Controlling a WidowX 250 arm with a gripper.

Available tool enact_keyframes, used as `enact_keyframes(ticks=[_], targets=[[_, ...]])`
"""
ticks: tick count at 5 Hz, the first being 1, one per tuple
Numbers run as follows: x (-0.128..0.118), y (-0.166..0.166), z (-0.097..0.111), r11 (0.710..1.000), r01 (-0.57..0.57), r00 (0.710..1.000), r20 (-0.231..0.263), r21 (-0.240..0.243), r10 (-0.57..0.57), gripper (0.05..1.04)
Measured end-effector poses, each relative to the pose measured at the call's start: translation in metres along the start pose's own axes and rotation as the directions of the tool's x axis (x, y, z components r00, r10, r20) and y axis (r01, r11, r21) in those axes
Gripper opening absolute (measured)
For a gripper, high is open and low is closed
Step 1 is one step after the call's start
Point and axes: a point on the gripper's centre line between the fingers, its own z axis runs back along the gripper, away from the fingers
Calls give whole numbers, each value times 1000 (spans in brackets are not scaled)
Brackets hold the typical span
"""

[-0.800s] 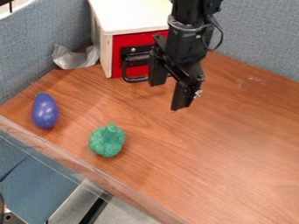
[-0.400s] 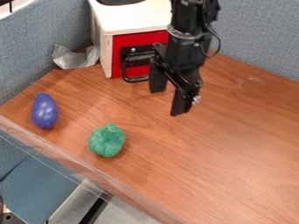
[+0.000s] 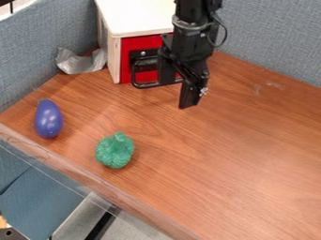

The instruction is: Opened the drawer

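Drawer (image 3: 147, 44): it looks shut, a bright red front set in a pale box (image 3: 141, 18) at the back of the desk (image 3: 244, 159); a dark plate sits on the red.
Handle (image 3: 147, 86): a black loop standing out from the front, its long bar running crosswise, low down.
Hand (image 3: 176, 95): fingers apart, from what I can see from here; they hang just in front of the drawer, by the loop's right end in the view. One finger crosses over the bar; whether they touch, I can't tell.
Way to go: the drawer front lies behind the hand and to its left in the view. There's just the one arm, so I'd guess it must hook the bar and draw it outward.
Nearby: a purple eggplant (image 3: 48, 118) and a green toy vegetable (image 3: 115, 150), both well apart from the hand.
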Motion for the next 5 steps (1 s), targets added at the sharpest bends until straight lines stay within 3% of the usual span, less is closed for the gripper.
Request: enact_keyframes(ticks=[1,4,5], targets=[[7,17,-4,999,32,999,20,13,-33,999],[12,39,-27,992,82,997,-19,98,-80,999],[17,44,-32,990,73,997,-6,123,-73,999]])
